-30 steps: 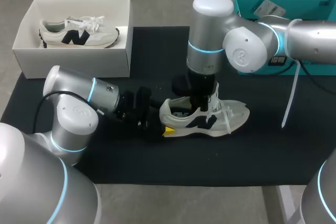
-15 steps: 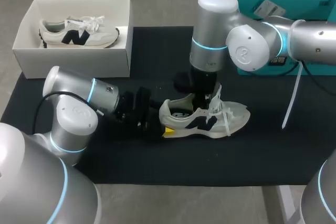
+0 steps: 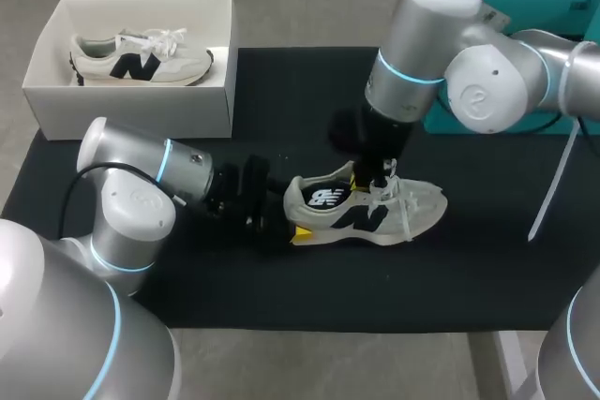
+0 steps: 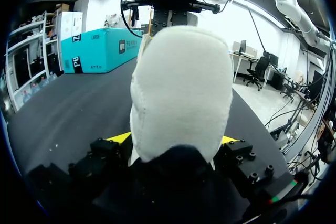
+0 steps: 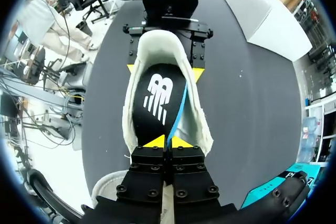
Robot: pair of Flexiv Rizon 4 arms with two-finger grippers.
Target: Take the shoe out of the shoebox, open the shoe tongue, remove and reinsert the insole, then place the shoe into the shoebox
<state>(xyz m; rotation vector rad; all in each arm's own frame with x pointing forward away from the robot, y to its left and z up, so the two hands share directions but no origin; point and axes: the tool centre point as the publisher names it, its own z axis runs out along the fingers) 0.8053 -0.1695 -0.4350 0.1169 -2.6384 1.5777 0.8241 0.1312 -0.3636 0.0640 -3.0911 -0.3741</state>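
A white sneaker (image 3: 412, 208) with a dark logo lies on its sole on the black mat (image 3: 281, 278), toe to the right. My left gripper (image 3: 292, 215) holds its heel (image 4: 181, 87), one yellow-tipped finger on each side. From above, my right gripper (image 3: 375, 180) reaches into the shoe's mouth, its tips (image 5: 168, 141) pressed together on the front end of the black insole (image 5: 157, 98). The insole (image 3: 323, 198) is tilted up out of the shoe, showing its white logo and a blue edge. The tongue is hidden under the right gripper.
An open white shoebox (image 3: 56, 105) stands at the back left with a second white sneaker (image 3: 141, 58) inside. A teal box (image 3: 553, 7) sits at the back right. Bare black mat lies in front of the shoe.
My right gripper closed on the insole and drew up and to the right, raising the insole so its logo now shows. The left arm and shoe stayed put.
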